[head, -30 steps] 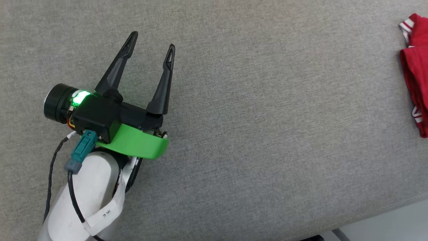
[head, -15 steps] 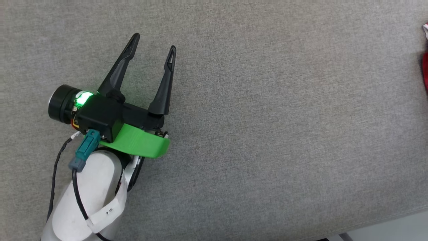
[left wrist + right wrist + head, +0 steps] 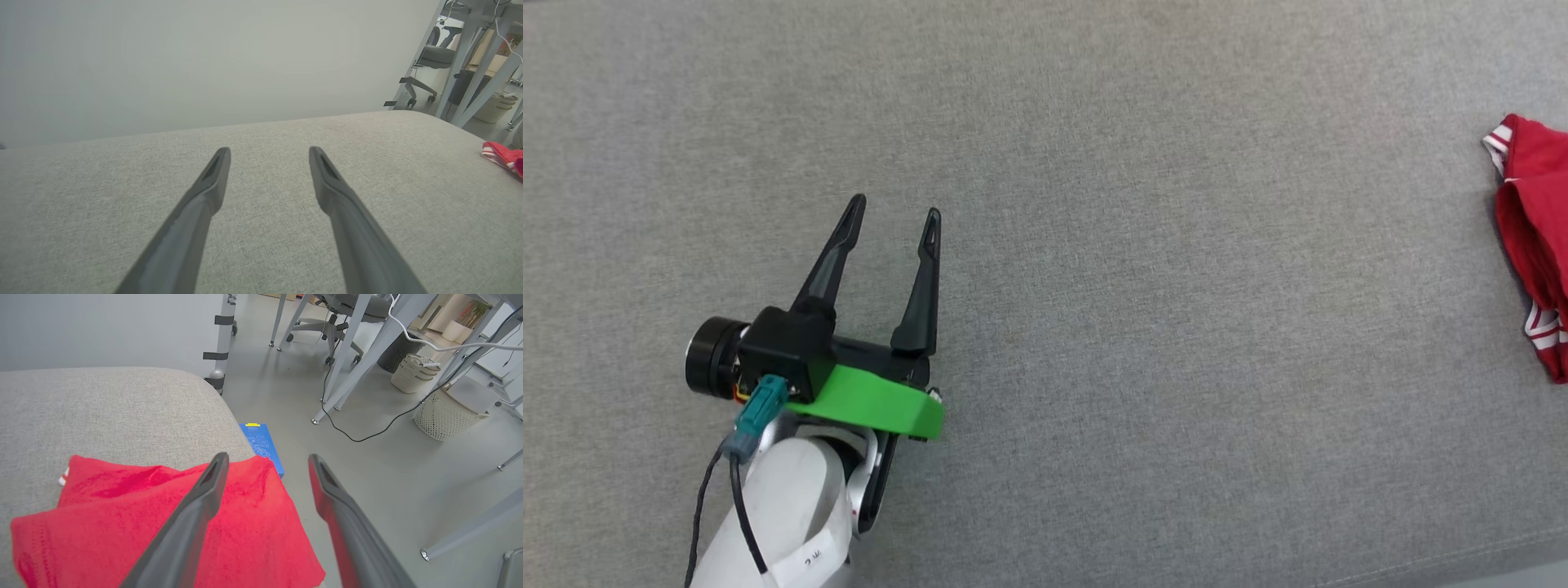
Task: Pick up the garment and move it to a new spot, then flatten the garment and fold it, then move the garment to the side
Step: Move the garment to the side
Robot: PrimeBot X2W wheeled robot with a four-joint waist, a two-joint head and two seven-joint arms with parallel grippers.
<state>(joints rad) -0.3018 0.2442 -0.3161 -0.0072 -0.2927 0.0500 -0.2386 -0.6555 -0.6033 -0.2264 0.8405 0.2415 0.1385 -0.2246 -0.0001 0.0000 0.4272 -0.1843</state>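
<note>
The left gripper [image 3: 895, 208] is hanging over the grey padded surface [image 3: 1176, 327], its two fingers standing spread with nothing between them. Bare fabric is lying open on every side of it. A white tag [image 3: 809, 555] is looping round its pale forearm, and the writing on it is too small to read. Going right, the surface is running on unbroken to the one garment [image 3: 1535, 237]. It is lying folded at the far right, red with white-and-red striped trim, well apart from the left gripper. The right gripper [image 3: 267, 457] is hovering above it at the surface's rounded edge, fingers spread and gripping nothing. Beyond that edge one blue box [image 3: 261, 443] is sitting on the floor, its yellow label unreadable. Two pale baskets [image 3: 447, 416] are standing further right among table legs.
</note>
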